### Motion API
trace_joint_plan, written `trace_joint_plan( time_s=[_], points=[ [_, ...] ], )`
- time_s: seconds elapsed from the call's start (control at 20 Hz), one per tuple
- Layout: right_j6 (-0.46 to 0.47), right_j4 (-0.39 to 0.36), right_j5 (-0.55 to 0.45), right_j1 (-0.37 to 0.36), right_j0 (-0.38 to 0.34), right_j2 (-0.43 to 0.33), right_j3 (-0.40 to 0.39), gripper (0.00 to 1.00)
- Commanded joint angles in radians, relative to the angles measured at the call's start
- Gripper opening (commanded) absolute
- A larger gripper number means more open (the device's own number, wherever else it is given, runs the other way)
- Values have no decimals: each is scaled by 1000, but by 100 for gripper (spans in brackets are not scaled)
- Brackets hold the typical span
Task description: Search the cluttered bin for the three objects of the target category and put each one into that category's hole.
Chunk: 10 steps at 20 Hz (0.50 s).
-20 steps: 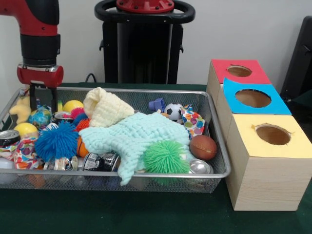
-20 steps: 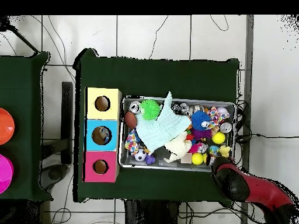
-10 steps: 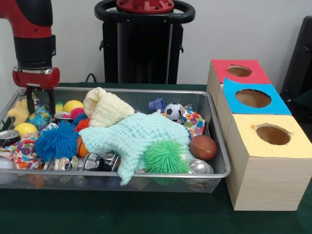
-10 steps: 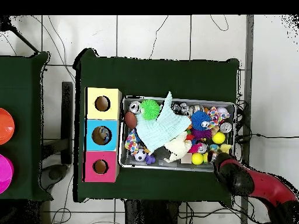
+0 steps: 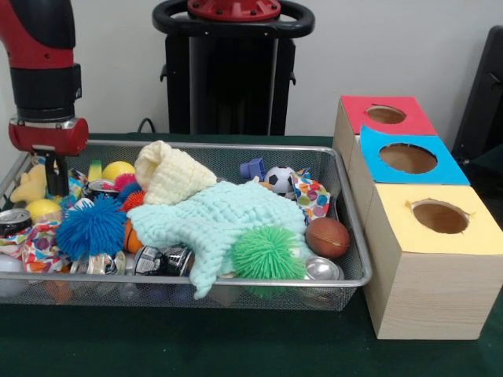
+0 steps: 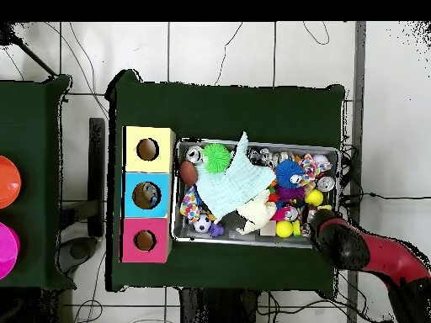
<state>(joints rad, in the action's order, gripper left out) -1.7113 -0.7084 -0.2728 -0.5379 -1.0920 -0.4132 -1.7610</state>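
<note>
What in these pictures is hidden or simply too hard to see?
- Gripper: in the front view its tips sink among the toys; the overhead view has the arm covering it, so open or shut is unclear.
- Under the mint cloth: whatever lies beneath is covered in both views.
- Inside the box holes, such as the yellow box: only dark openings show.
- Small items at the bin's near wall: blurred by mesh in the front view.

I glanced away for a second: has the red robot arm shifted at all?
Yes. In the front view, the gripper has slid left along the bin, toward its left end wall.
</note>
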Motion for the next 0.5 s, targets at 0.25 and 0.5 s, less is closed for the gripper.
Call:
trace_joint_plan(
  time_s=[0.25,0.5],
  points=[
    [114,-45,-97,14,21,-47,40,0],
    [62,-47,-72,-21,37,-12,-34,100]
  ],
)
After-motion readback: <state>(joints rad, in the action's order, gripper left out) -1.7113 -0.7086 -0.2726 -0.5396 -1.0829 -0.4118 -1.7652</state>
